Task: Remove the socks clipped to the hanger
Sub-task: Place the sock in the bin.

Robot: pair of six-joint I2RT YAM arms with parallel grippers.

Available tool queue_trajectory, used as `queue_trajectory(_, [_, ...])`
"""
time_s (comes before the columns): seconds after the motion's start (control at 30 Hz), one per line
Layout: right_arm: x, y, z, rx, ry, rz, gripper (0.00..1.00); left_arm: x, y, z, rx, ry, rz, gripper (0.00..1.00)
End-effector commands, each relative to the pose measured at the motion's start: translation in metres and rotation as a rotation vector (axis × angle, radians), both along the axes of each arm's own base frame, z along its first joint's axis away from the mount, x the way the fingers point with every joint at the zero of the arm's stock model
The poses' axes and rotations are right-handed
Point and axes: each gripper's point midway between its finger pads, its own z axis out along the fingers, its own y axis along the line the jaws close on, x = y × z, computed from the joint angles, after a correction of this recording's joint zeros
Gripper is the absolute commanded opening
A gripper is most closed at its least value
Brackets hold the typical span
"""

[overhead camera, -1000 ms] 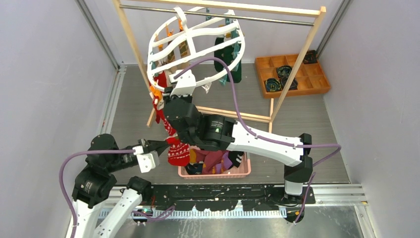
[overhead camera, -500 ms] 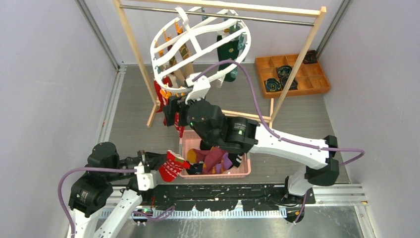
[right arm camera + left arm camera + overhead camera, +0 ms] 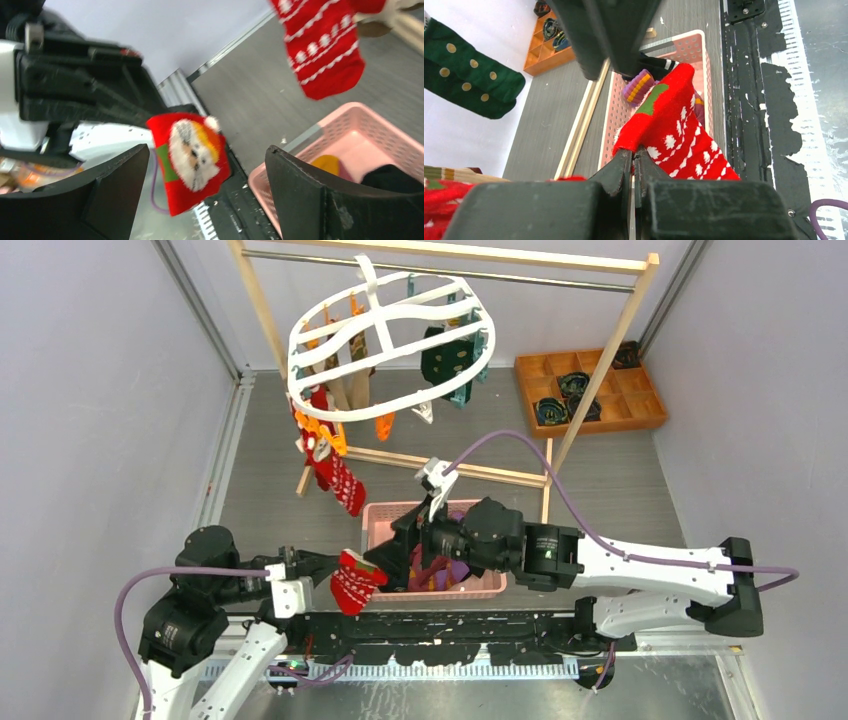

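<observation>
Quick rundown, taking the pink basket (image 3: pixel 440 590) as your reference point. Your left tool (image 3: pixel 328 565) sits just off the basket's left end, clenched tight on the cuff of a red Santa sock (image 3: pixel 355 582). In the left wrist view the two fingertips (image 3: pixel 624 160) pinch the red fabric right at its edge, and the sock drapes away toward the basket wall (image 3: pixel 704 65).

Your right tool (image 3: pixel 392 562) reaches across the basket's top toward that same left end, and it's released, jaws spread wide with nothing in them. From the right wrist view the Santa sock (image 3: pixel 192 150) hangs between the open fingers (image 3: pixel 310 200), but that shot is blurry, so you can't really tell whether either finger is brushing it.

The hanger (image 3: pixel 395 313) hangs up beyond the basket's far side, from the wooden rack (image 3: pixel 600 370). It has socks clipped on: a red patterned one (image 3: pixel 335 480) dangles off the far-left of the basket, and a dark green one (image 3: pixel 445 355) hangs farther back. Several socks already lie piled inside the basket. An orange divided tray (image 3: pixel 640 410) sits on the counter (image 3: pixel 620 470), well off the basket's far-right corner.
</observation>
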Motion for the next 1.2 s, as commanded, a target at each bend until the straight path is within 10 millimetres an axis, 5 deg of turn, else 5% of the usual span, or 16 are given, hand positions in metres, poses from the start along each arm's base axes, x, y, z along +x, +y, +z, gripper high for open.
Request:
queue_trajectory(0.0, [-0.038,0.018,0.018,0.103,-0.029,0.180,0.91,0.002,-0.006,0.024,-0.063,-0.007,-0.004,0.00])
queue_trajectory(0.13, [-0.039,0.035,0.009,0.058,-0.057,0.186,0.83,0.005,-0.006,0.027,-0.070,0.003,0.006,0.00])
queue_trajectory(0.2, [-0.030,0.040,0.001,0.009,-0.063,0.145,0.62,0.006,-0.006,0.029,-0.073,-0.001,0.012,0.00])
queue_trajectory(0.3, [-0.016,0.031,-0.005,-0.038,-0.052,0.055,0.17,0.010,-0.003,0.031,-0.079,0.001,0.048,0.01])
queue_trajectory(0.37, [-0.007,0.018,-0.014,-0.056,-0.037,-0.007,0.02,0.015,-0.001,0.032,-0.085,0.009,0.081,0.27])
queue_trajectory(0.5, [0.007,-0.017,-0.046,-0.115,0.009,-0.135,0.01,0.024,0.001,0.026,-0.078,0.046,0.132,0.64])
queue_trajectory(0.7, [0.045,-0.069,-0.103,-0.185,0.074,-0.381,0.01,0.044,0.000,0.020,-0.057,0.163,0.206,0.86])
queue_trajectory(0.97, [0.099,-0.105,-0.182,-0.340,0.138,-0.619,0.01,0.063,0.006,0.018,-0.049,0.224,0.317,0.98])
queue_trajectory(1.17, [0.117,-0.148,-0.216,-0.583,0.075,-0.841,0.34,0.088,0.019,0.013,-0.062,0.248,0.474,0.98])
